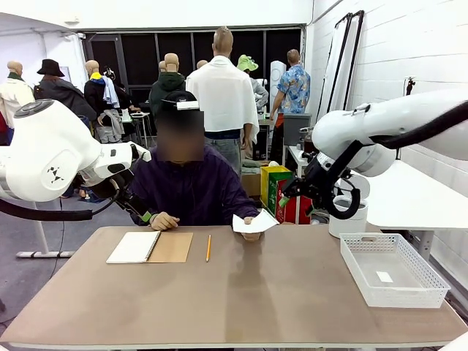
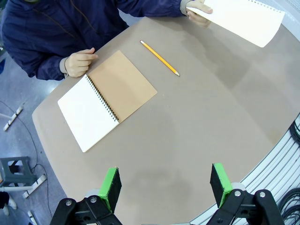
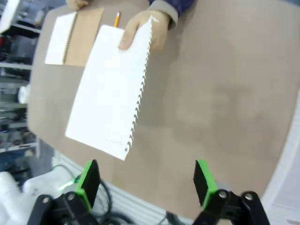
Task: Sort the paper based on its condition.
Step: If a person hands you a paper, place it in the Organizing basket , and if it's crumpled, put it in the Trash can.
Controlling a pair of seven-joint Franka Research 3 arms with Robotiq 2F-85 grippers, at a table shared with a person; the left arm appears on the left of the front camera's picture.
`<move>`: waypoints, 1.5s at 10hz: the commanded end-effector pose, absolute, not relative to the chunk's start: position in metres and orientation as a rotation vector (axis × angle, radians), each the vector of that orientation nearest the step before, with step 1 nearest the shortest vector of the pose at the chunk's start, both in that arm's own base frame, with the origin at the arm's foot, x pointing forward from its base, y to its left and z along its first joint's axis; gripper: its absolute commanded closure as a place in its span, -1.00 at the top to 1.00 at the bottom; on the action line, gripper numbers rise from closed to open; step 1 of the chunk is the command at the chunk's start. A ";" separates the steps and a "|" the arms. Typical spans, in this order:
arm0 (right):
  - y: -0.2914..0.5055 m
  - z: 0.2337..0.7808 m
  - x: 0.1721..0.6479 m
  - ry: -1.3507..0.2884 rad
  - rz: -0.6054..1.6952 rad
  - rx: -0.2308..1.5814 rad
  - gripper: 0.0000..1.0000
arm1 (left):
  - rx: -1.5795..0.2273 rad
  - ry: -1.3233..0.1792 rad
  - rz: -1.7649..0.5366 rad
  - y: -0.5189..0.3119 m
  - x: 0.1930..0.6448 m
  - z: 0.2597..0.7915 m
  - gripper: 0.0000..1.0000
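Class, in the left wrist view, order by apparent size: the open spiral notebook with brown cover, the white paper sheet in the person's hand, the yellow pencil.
open spiral notebook
white paper sheet, partly cropped
yellow pencil

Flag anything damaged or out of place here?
Only the paper in the person's hand: one long side is ragged and toothed, as if torn from a spiral binding. The sheet otherwise looks flat. Nothing else stands out.

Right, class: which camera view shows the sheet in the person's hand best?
The right wrist view: the paper sheet shows almost whole and face-on, its ragged spiral-torn edge clear. The front view shows it small and foreshortened; the left wrist view cuts it off at the top edge.
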State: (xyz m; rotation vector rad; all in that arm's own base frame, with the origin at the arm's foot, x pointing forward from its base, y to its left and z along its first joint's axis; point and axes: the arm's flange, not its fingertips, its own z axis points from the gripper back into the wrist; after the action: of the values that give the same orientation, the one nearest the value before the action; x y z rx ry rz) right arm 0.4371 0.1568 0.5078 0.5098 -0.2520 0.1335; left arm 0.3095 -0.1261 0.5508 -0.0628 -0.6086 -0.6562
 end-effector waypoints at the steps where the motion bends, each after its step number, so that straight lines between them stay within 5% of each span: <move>1: 0.158 0.498 0.470 -0.127 0.082 0.578 1.00 | -0.063 -0.604 -0.655 -0.125 0.310 0.550 1.00; 8: 0.164 0.444 0.528 0.179 -0.018 0.803 1.00 | -0.063 -0.604 -0.655 -0.125 0.310 0.550 1.00; 13: 0.174 0.425 0.545 0.227 -0.029 0.835 1.00 | -0.063 -0.604 -0.655 -0.125 0.310 0.550 1.00; 14: 0.175 0.425 0.549 0.202 -0.049 0.836 0.61 | -0.063 -0.604 -0.655 -0.125 0.310 0.550 1.00; 15: 0.175 0.425 0.551 0.202 -0.059 0.823 0.61 | -0.063 -0.604 -0.655 -0.125 0.310 0.550 1.00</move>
State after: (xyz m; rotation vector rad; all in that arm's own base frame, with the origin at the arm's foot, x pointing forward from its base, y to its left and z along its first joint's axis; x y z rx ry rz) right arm 0.5437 0.1710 0.4237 0.7995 0.2112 -0.0362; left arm 0.3094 -0.1264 0.5508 -0.0621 -0.6084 -0.6567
